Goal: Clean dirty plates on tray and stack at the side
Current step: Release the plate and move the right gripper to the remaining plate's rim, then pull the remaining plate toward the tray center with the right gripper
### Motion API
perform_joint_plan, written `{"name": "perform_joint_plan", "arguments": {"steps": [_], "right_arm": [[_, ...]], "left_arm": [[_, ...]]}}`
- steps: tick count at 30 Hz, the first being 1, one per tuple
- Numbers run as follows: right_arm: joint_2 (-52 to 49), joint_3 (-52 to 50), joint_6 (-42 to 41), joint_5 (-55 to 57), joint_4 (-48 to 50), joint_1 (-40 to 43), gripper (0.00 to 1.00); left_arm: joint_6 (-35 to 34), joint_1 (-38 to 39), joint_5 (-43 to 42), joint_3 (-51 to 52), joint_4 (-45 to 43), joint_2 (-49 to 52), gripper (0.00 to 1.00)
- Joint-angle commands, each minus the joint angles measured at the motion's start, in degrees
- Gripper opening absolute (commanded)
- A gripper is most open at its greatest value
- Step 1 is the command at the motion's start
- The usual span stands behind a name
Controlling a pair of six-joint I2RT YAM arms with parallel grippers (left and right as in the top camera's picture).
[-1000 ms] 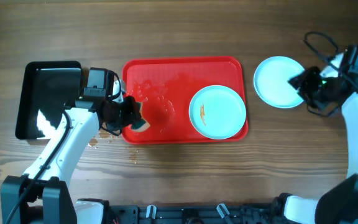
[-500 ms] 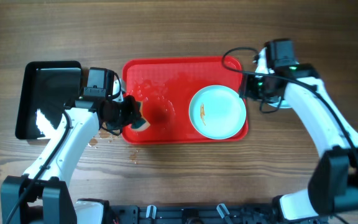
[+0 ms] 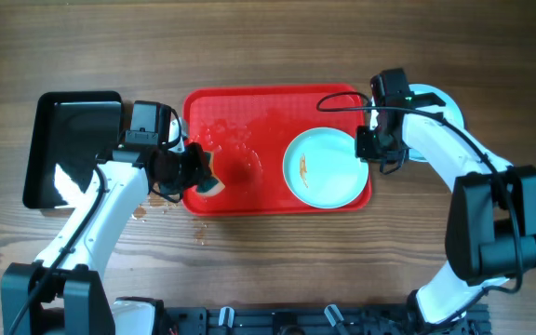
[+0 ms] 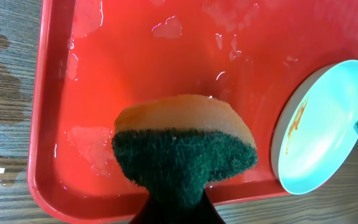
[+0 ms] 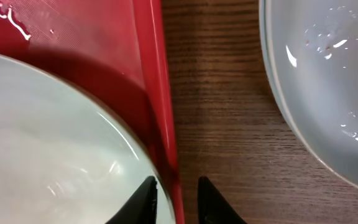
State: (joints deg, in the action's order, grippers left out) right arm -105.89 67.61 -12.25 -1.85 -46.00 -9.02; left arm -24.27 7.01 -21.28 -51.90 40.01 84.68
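The red tray (image 3: 249, 102) lies in the middle of the table, wet. One pale plate (image 3: 325, 167) with an orange smear sits in its right half. Another plate (image 3: 431, 96) lies on the table right of the tray, mostly hidden by my right arm; it is wet in the right wrist view (image 5: 328, 81). I cannot tell whether a third plate is under it. My left gripper (image 3: 194, 172) is shut on a green-and-yellow sponge (image 4: 185, 149) over the tray's left front corner. My right gripper (image 5: 178, 190) is open, its fingers straddling the tray's right rim (image 5: 157, 93) beside the smeared plate (image 5: 48, 143).
A black rectangular tray (image 3: 73, 140) lies at the far left. Water spots (image 3: 152, 205) mark the wood by the red tray's front left corner. The right arm's cable loops over the tray's back right corner.
My right arm has swung left from the plate on the table to the tray's right rim. The left arm and sponge have not moved.
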Motion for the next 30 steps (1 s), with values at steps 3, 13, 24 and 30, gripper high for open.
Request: {"name": "perform_joint_plan", "arguments": {"steps": [3,13,24,30], "right_arm": [[-1.16,-0.70,0.76,-1.22,0.13,-0.15,0.18],[-1.16,-0.70,1.70,-4.72,-1.18,-0.15,0.04],[-1.16,-0.70,1.55,-8.87,0.00,-0.20,0.18],[-1.53,-0.74,1.55,-9.07,1.44,-1.66,0.22]], "left_arm": [[-0.11,-0.37,0.13,0.33,-0.22,-0.15,0.04],[-0.11,-0.37,0.13,0.33,-0.22,-0.15,0.04],[-0.13,-0.37,0.11,0.33,-0.22,-0.13,0.04],[-0.13,-0.37,0.11,0.33,-0.28,-0.13,0.04]]}}
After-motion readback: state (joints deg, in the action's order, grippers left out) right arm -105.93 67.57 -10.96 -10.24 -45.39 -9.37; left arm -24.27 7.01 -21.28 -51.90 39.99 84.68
